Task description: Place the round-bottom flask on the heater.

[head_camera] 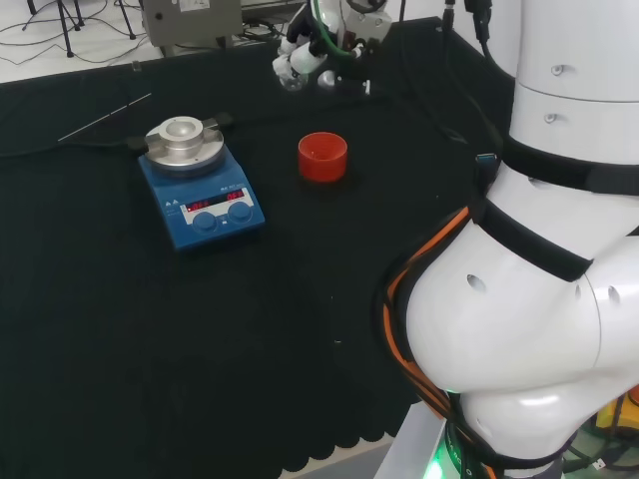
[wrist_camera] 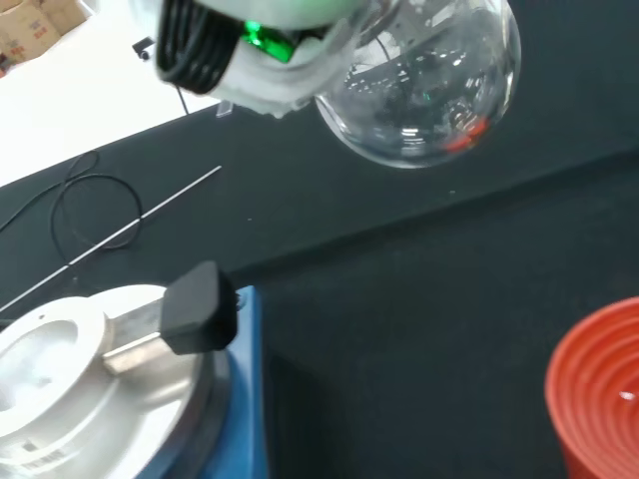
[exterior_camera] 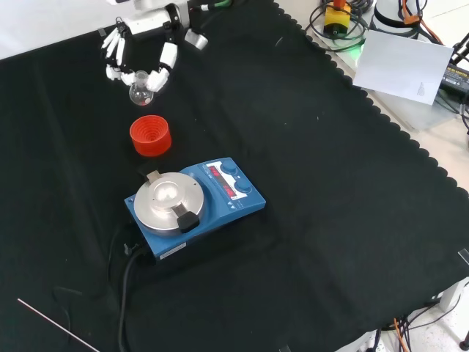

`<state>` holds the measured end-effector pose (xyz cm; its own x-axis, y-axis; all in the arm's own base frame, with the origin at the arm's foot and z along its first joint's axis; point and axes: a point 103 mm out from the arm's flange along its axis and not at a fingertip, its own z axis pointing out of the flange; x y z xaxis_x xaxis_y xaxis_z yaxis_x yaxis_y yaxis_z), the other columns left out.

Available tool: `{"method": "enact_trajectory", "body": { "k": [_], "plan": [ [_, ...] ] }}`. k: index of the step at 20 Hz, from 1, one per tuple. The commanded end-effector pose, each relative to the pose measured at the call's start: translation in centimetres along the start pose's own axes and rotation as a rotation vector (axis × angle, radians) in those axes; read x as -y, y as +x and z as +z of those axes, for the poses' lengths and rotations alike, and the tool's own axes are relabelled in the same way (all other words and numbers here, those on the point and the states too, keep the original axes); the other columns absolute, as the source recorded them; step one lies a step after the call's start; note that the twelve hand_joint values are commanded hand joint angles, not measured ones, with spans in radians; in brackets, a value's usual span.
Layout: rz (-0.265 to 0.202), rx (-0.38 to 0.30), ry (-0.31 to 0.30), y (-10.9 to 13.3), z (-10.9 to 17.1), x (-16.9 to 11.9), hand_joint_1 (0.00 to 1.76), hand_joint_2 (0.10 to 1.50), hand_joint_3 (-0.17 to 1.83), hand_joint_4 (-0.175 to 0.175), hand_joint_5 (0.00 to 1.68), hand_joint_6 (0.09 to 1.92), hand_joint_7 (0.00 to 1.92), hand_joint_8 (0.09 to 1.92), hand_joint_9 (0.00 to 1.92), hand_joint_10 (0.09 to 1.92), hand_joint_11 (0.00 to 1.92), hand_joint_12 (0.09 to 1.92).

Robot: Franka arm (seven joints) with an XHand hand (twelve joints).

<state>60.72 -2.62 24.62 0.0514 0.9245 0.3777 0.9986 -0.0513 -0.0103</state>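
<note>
The hand [exterior_camera: 139, 55] hung over the far edge of the cloth [exterior_camera: 330, 220], its fingers [exterior_camera: 163, 62] curled round the neck of the round-bottom flask [exterior_camera: 141, 92], which dangled bulb-down clear of the bench, at about twelve o'clock from the red ribbed stand [exterior_camera: 150, 136] in the front view. The heater [exterior_camera: 192, 203] sat at roughly five o'clock from that stand, well apart from the flask. To do the carry well, the flask would probably need to travel high enough to clear the stand's rim, then come down centred over the dished middle of the heater's plate [exterior_camera: 168, 201], neck kept upright so the bulb seats and does not roll. The flask was clear glass, a smooth sphere [wrist_camera: 424, 85] throwing reflections in the wrist view. The plate was brushed metal, round and shallowly hollowed, with a black clamp block [wrist_camera: 200, 307] at its edge; the heater's body was blue and boxy. A thin metal rod [head_camera: 105, 117] lay beyond.
</note>
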Motion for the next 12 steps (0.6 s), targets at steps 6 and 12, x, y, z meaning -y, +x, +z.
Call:
{"method": "enact_trajectory", "body": {
  "k": [6,12],
  "plan": [
    [-0.046,-0.035,0.053,5.1,2.9,-3.8,1.13,0.72,0.51,0.175,1.31,0.55,0.71,0.56,0.86,0.49,0.49,1.26],
    [-0.068,-0.046,0.068,6.7,4.9,-6.1,1.13,0.72,0.51,0.175,1.31,0.55,0.71,0.56,0.86,0.49,0.5,1.26]
  ]
}}
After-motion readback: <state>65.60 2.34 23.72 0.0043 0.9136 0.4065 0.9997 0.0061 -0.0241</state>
